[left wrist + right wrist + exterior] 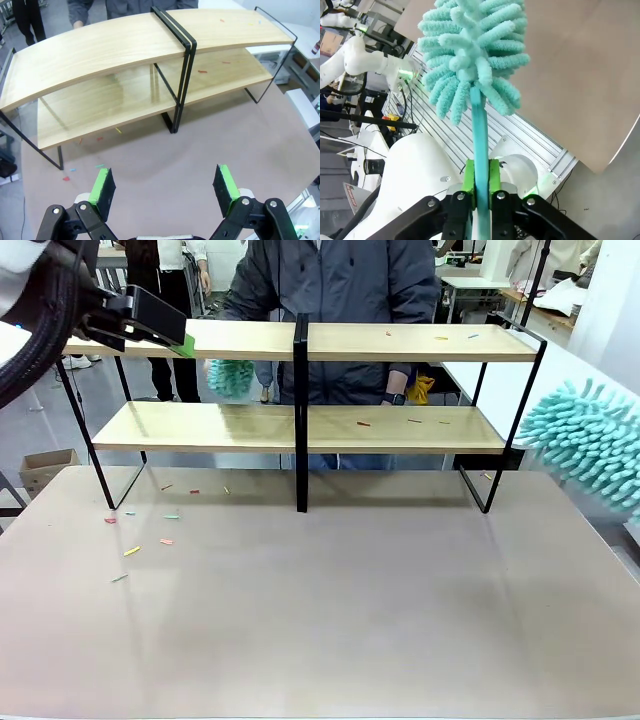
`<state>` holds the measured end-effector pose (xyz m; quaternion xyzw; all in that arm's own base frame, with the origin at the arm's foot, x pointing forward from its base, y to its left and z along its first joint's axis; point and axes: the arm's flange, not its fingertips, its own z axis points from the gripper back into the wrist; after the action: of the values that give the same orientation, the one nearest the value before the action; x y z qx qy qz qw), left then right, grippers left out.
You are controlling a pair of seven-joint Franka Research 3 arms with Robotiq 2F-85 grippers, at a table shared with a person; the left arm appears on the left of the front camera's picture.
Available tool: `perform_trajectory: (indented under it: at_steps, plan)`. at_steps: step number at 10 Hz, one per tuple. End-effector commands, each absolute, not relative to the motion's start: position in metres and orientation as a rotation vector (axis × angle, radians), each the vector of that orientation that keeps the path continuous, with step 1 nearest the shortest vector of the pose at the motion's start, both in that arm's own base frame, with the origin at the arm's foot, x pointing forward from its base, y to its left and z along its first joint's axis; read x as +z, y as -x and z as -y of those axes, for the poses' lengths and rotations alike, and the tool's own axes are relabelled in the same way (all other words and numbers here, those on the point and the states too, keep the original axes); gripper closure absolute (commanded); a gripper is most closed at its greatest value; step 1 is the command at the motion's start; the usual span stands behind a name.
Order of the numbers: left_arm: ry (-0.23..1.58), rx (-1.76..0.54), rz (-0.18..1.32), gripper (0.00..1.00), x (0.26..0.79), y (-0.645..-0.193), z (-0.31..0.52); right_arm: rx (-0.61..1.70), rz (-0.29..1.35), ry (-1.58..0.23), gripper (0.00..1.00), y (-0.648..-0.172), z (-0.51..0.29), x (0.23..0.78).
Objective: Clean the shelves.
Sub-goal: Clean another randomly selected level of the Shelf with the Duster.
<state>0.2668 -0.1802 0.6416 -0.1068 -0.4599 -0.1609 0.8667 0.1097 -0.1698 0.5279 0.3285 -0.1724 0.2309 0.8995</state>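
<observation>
The shelves stand on the table, ahead of and below the left gripper. Its jaws stand wide, with nothing between the green pads. In the front view that gripper hangs at the left end of the top board. The left halves of both boards look clear. Coloured scraps lie on the right half of the top board, and further bits on the right half of the lower one. The right gripper is clamped tight on the flat handle of a teal chenille duster, whose fluffy head stands straight out beyond the jaw tips. In the front view this head hangs just off the rack's right end, apart from it, at about the height of the lower board. Assessment: the step in hand is bringing the head onto the soiled right halves. Only the head should meet the wood, with the jaws kept outside the black frame. Each stroke is best run lightly from the centre post toward the jaws, since the grip sits low on the handle and the head may flex. A person behind the rack holds a second duster beyond the left jaws and should be given room. Table litter lies below the left jaws.
</observation>
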Motion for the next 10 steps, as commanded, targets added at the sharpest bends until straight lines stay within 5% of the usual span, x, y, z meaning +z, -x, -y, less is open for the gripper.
perform_trajectory:
  at_steps: [1, 8, 10]
  plan:
    - [0.214, -0.342, 0.967, 0.00, 0.643, -0.266, 0.179, 0.465, 0.349, -0.678, 0.88, -0.100, 0.171, 0.532]
    - [0.214, -0.342, 0.967, 0.00, 0.643, -0.266, 0.179, 0.478, 0.357, -0.680, 0.88, -0.110, 0.170, 0.528]
    - [0.214, -0.342, 0.967, 0.00, 0.643, -0.266, 0.179, 0.698, 0.295, -0.529, 0.88, -0.110, 0.097, 0.516]
